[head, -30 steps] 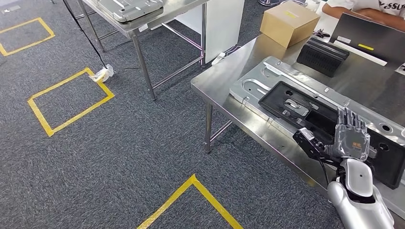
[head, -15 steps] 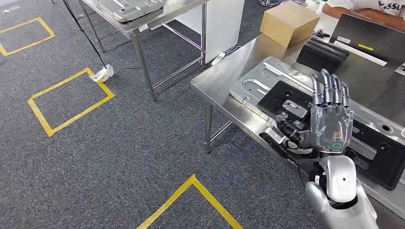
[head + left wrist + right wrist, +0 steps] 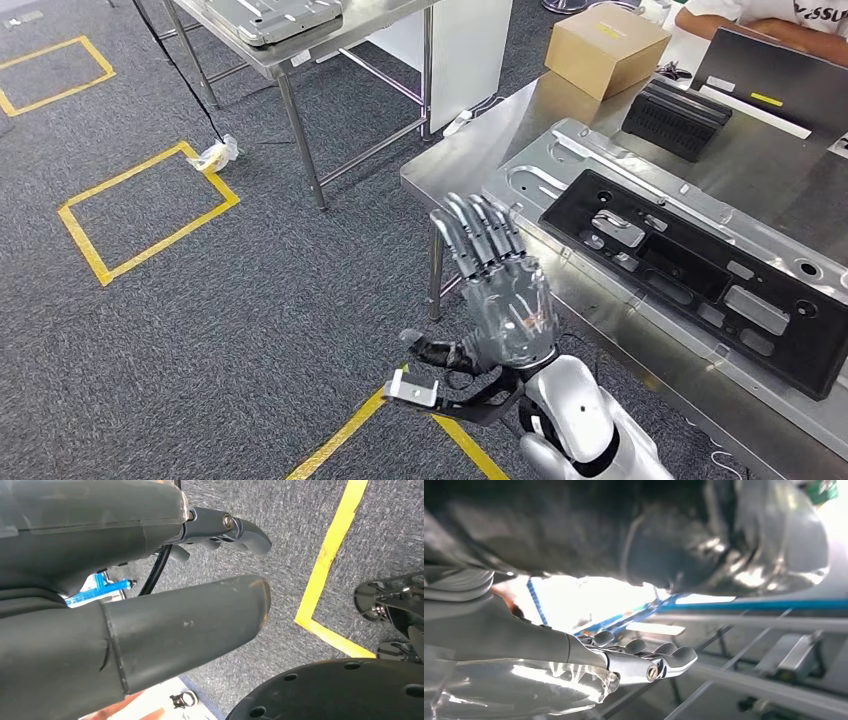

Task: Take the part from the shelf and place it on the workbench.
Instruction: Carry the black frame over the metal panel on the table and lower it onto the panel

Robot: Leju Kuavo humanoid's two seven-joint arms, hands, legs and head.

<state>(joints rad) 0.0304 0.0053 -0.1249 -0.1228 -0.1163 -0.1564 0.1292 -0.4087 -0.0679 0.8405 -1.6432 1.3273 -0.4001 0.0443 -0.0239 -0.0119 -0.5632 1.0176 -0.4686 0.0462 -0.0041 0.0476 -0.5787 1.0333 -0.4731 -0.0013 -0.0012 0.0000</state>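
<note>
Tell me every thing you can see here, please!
Black plastic part with cut-outs: one, black, on the silver plate.
Stamped silver metal plate: one, silver, on the near workbench.
Steel workbench: one, silver, right side.
Second steel table: one, silver, far left, carrying a grey metal panel.
Cardboard box: one, brown, far end of the workbench.
Ribbed black block: one, black, beside the box.
Yellow tape squares: several, yellow, on grey carpet.
Right hand: one, silver-grey, fingers spread, above the floor.

Right hand (image 3: 505,300) raised, fingers straight; left hand (image 3: 150,605) seemingly empty.
</note>
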